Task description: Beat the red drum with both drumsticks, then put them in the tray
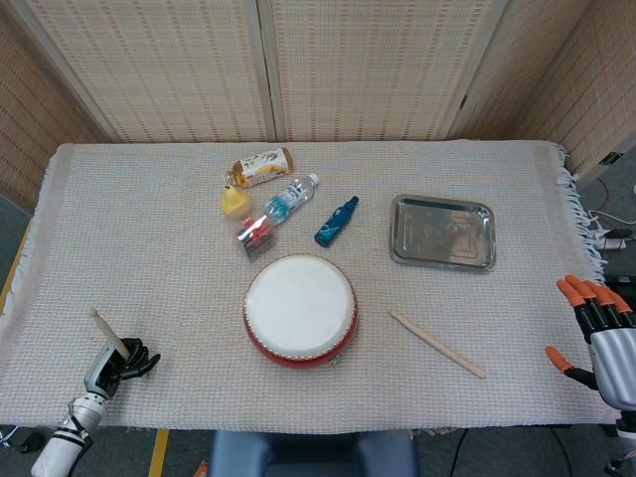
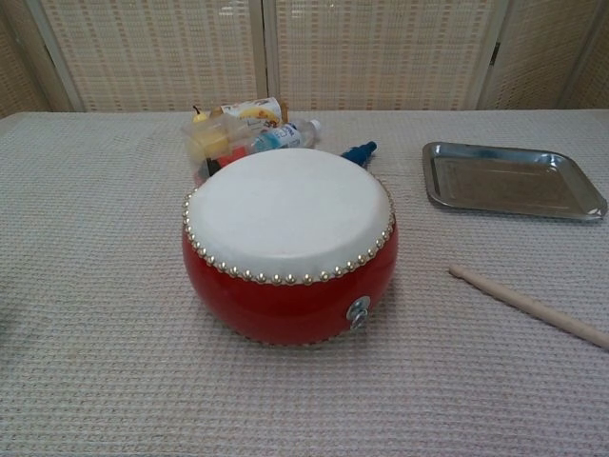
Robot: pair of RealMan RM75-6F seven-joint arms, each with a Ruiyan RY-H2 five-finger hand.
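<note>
The red drum (image 1: 299, 310) with a white skin stands near the table's front middle, and it fills the centre of the chest view (image 2: 288, 245). My left hand (image 1: 117, 362), black-fingered, is at the front left corner of the table and grips a wooden drumstick (image 1: 108, 333) that tilts up and to the left. A second drumstick (image 1: 437, 343) lies loose on the cloth right of the drum, also seen in the chest view (image 2: 528, 306). My right hand (image 1: 594, 333), with orange fingertips, hovers open off the table's right edge. The steel tray (image 1: 442, 232) holds nothing.
Behind the drum lie a clear water bottle (image 1: 290, 198), a blue bottle (image 1: 336, 221), a tea bottle (image 1: 260, 166), a yellow toy (image 1: 235, 202) and a small packet (image 1: 256, 235). A woven cloth (image 1: 149, 229) covers the table. Folding screens stand behind.
</note>
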